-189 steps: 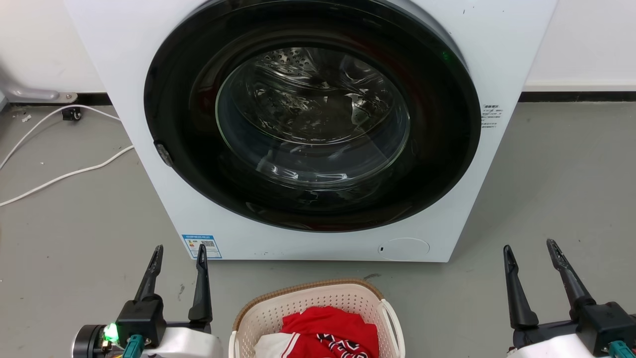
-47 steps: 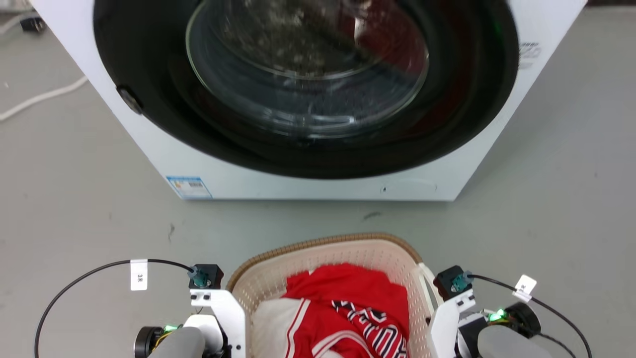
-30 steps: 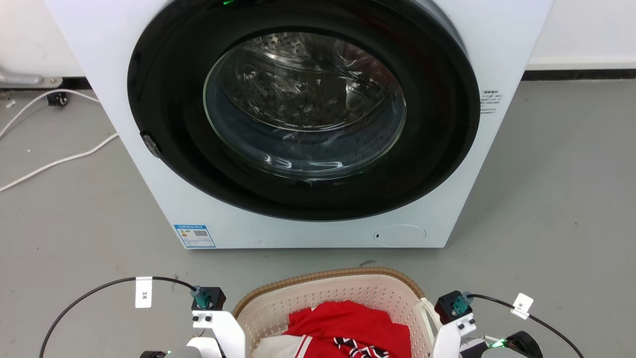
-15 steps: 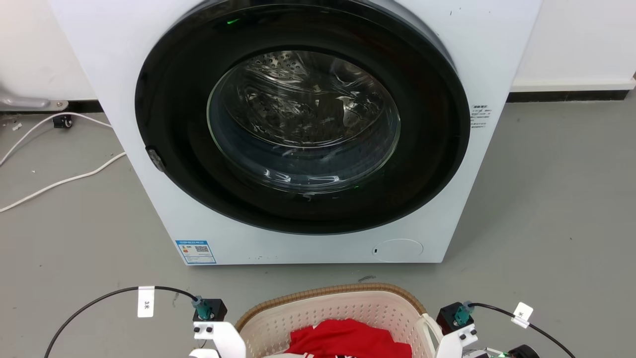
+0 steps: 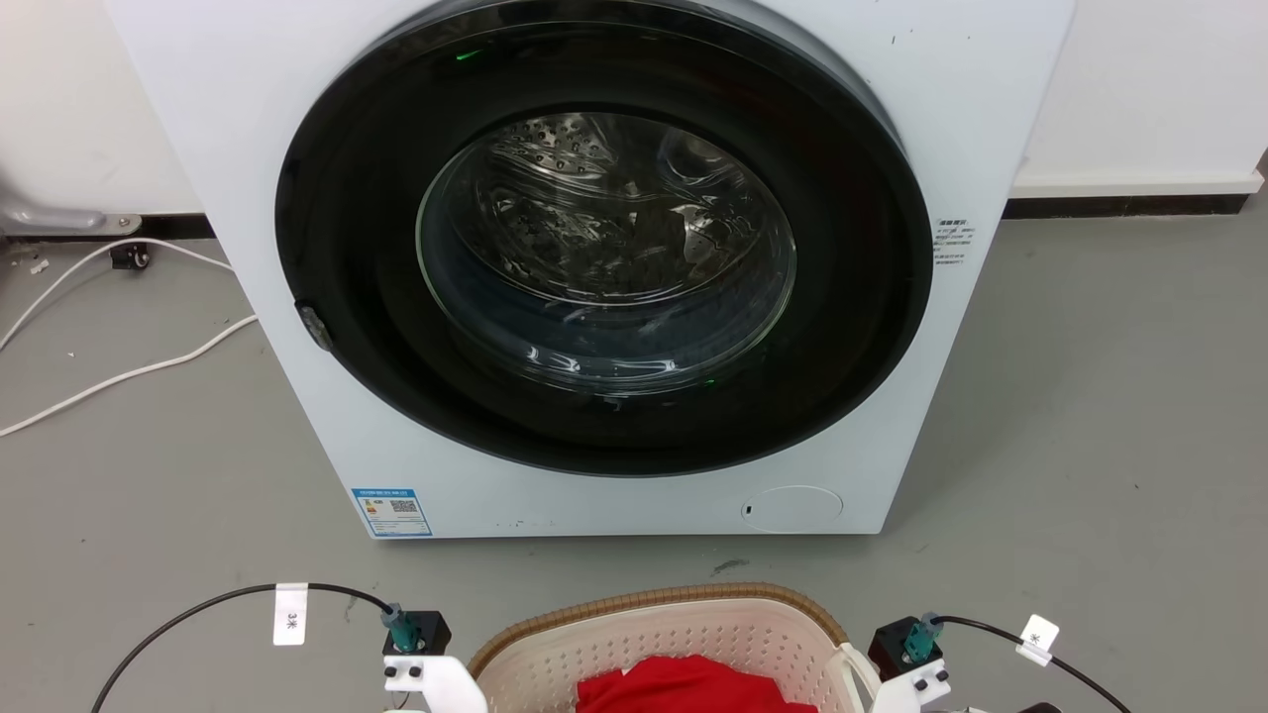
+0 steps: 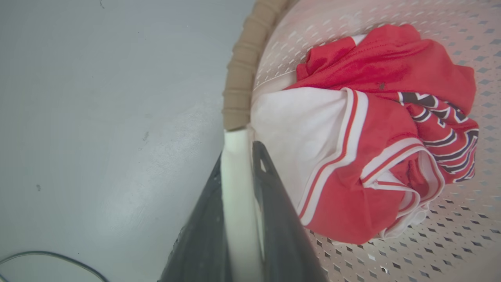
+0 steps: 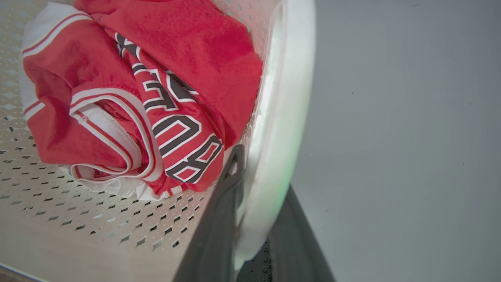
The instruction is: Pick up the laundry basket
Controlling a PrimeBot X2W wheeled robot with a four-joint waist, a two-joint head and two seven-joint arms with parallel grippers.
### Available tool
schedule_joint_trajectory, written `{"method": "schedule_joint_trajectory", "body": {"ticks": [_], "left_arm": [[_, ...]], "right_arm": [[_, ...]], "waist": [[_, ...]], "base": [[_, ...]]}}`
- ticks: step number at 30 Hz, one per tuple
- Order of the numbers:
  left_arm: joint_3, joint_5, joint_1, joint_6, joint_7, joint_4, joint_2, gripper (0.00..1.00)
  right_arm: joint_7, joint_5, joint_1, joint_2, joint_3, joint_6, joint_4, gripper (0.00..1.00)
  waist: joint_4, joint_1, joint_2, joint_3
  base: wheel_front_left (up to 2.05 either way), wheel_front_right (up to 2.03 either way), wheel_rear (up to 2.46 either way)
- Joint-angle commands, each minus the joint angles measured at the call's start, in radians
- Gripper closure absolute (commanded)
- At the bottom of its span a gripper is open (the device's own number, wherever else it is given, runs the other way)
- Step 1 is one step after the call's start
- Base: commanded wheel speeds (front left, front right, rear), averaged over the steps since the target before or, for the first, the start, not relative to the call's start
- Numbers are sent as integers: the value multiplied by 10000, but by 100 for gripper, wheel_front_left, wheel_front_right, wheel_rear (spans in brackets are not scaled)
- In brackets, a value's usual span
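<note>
Camera tips up again: the washer (image 5: 614, 257) and the laundry basket (image 5: 644, 644) both sit lower in the head view than half a second ago, with the basket at the bottom edge, in front of the washer. Left gripper (image 6: 238, 156) stays clamped on its left handle (image 6: 235, 188), right gripper (image 7: 262, 172) on the right handle (image 7: 285, 98). Red jersey (image 6: 375, 129) inside. Grey floor (image 5: 1090, 396), white cable (image 5: 119, 376) at left, white wall (image 5: 1139, 89) behind.

- Head view: bright, even light, sharp throughout.
- Washer (image 5: 594, 505) glass (image 5: 606, 248) carries pale reflections, a green glint on its dark rim.
- Faint shadow on the floor (image 5: 1090, 396) along the washer's base.
- Left wrist view: left fingers (image 6: 274, 219) blurred up close; floor shows a dull sheen.
- Right wrist view: green glow tints the basket (image 7: 289, 98) handle; right fingers (image 7: 219, 227) out of focus.
</note>
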Motion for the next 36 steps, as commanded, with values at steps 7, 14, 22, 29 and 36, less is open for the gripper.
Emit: {"method": "schedule_joint_trajectory", "body": {"ticks": [7,14,22,29,36], "left_arm": [[-303,-299,-17,-99,-59,-14,60,100],[-496,-513,-57,-100,-87,17,91,100],[-738,-769,-119,-100,-137,65,101,100],[-937,-974,-175,-100,-204,104,127,100],[-1150,-1191,-244,-100,-261,115,145,100]], "right_arm": [[0,128,119,-22,151,32,22,100],[-15,199,68,-13,203,32,43,100],[-7,247,42,-8,244,32,62,100],[-37,277,37,-40,261,32,54,100],[-54,272,2,-72,275,32,49,100]], "waist": [[-8,1,-1,-16],[-8,1,-1,-2],[0,1,-1,15],[-10,1,-1,25],[1,1,-1,68]], "base": [[0,0,0],[0,0,0],[0,0,0],[0,0,0],[0,0,0]]}}
